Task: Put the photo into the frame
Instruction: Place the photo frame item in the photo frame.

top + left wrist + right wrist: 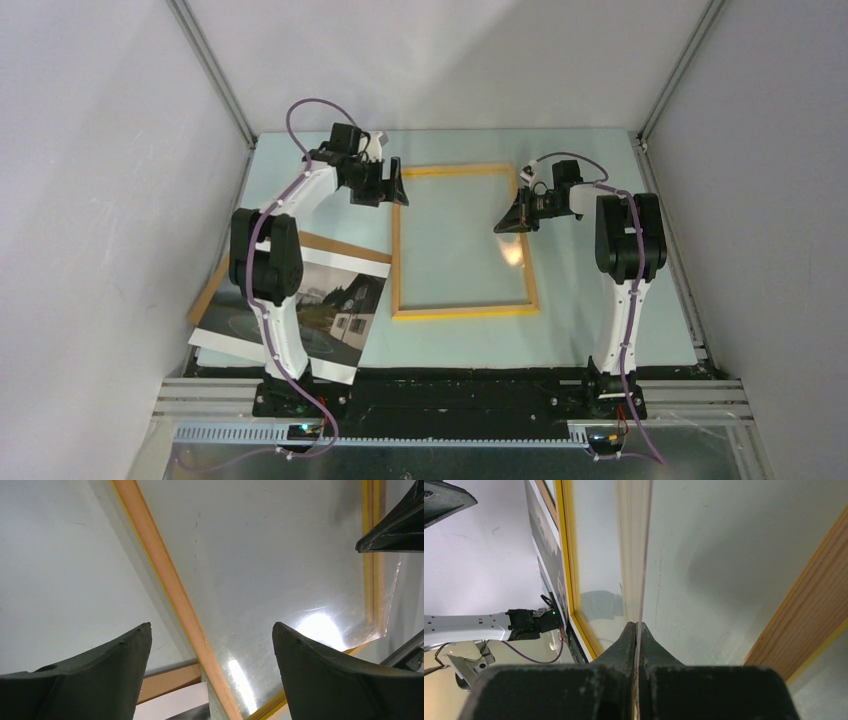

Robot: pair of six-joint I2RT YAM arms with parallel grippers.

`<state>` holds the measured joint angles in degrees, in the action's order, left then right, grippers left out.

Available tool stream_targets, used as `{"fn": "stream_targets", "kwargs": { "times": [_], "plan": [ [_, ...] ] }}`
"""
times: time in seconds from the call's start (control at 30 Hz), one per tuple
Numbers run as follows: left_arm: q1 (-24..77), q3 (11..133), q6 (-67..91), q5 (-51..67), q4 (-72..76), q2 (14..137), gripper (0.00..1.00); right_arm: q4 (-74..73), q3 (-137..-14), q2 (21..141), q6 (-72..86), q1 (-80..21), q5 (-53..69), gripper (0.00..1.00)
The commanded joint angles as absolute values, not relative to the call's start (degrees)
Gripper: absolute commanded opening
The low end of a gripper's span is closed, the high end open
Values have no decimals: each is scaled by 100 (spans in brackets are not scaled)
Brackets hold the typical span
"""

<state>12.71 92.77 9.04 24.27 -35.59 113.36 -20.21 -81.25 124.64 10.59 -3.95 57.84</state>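
Your left gripper [398, 188] hangs wide open above the thin yellow-orange wooden frame [465, 312]. Your right gripper [637, 625] — fully closed; hold indeterminate.

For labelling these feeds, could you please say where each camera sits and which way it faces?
Top external: above, behind the bases, looking down on both arms, the frame and the photo.
Left wrist: looks down past the open left gripper at the frame.
Right wrist: looks across the frame past the shut right gripper.
Shared: each wrist view catches the other gripper.
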Motion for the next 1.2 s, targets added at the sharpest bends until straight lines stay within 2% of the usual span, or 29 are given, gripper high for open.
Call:
{"fn": "stream_targets", "kwargs": {
  "times": [0.0,0.67,1.17],
  "plan": [
    [1408,9193,1089,2318,-3346,11318,95,-1722,-8164,12469,1199,-424,5714,0],
    [2028,9126,1383,1501,-3298,11373,96,-1895,-8183,12503,1223,-510,5258,0],
    [2471,9674,1354,1268,-3304,11725,100,-2102,-8325,12557,1199,-571,4948,13]
  ]
}}
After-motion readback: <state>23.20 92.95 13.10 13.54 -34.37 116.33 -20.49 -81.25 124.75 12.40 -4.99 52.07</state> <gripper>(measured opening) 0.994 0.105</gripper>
